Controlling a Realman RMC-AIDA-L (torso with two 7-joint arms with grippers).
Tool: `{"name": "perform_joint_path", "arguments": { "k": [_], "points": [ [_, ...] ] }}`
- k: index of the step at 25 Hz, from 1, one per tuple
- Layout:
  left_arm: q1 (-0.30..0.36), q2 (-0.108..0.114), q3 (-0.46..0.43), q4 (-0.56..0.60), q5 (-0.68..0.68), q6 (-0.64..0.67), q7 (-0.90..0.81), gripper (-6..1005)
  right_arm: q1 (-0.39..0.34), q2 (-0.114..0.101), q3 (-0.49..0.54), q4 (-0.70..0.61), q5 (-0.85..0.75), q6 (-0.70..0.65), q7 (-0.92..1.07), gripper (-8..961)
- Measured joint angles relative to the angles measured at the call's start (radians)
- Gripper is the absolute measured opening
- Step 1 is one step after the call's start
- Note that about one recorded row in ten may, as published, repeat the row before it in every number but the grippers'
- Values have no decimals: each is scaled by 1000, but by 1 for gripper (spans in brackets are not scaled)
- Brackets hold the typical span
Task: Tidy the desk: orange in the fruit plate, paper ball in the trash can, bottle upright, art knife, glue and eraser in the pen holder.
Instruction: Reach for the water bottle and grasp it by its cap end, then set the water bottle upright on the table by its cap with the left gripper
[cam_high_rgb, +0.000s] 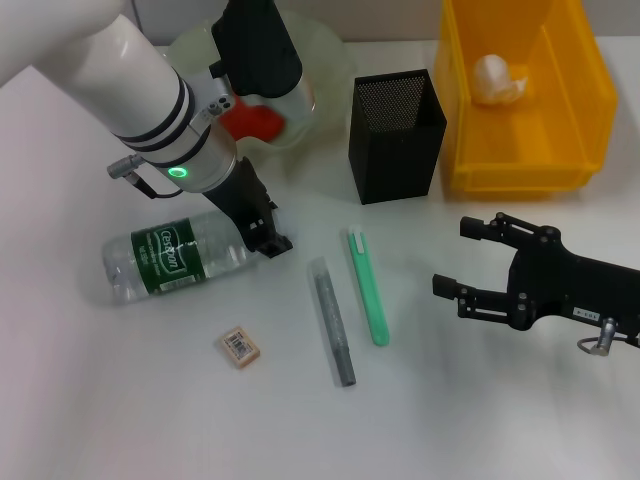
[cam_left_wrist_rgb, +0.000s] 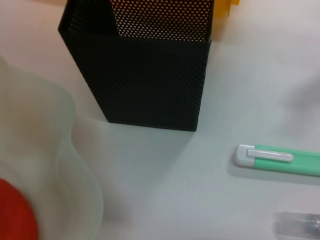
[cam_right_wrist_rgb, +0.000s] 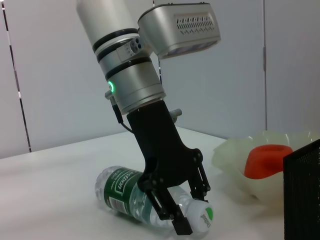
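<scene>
Trash can (cam_high_rgb: 580, 150) at far right w/ the paper ball (cam_high_rgb: 499, 79) already in it, so that job looks done; fruit plate (cam_high_rgb: 330, 70) at the back holds the orange (cam_high_rgb: 258, 122), also done. Bottle (cam_high_rgb: 175, 259) lies on its side on the desk, cap twd the middle: righting it is the step in hand, I judge. My left gripper (cam_right_wrist_rgb: 182, 212) is down at the cap end, fingers apart, straddling the neck, not yet clamped. Next I'd close on the neck, then lift and swing the base down so it stands, w/o letting the round body roll off. My right gripper (cam_high_rgb: 468, 262) waits open, low at right, near nothing. Pen holder (cam_high_rgb: 396, 135) stands between plate and can, looks empty. Still to go in: grey glue stick (cam_high_rgb: 332, 322), green art knife (cam_high_rgb: 367, 286) just beside it, and eraser (cam_high_rgb: 240, 346) nearer me.
</scene>
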Motion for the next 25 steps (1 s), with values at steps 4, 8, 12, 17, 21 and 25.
{"name": "perform_joint_path", "arguments": {
  "k": [4,8,12,17,21,25],
  "points": [
    [0,0,0,3,2,1,1,457,2,0,0,0,1,0,2,834],
    [0,0,-1,4,2,3,6,448,6,0,0,0,2,0,6,835],
    [0,0,-1,5,1,5,8,447,7,0,0,0,3,0,8,835],
    [2,0,-5,6,-4,6,9,446,7,0,0,0,3,2,9,834],
    [9,2,-23,30,-8,22,10,446,7,0,0,0,3,3,10,834],
    [39,7,-58,96,-26,63,21,447,7,0,0,0,3,5,10,834]
  ]
}}
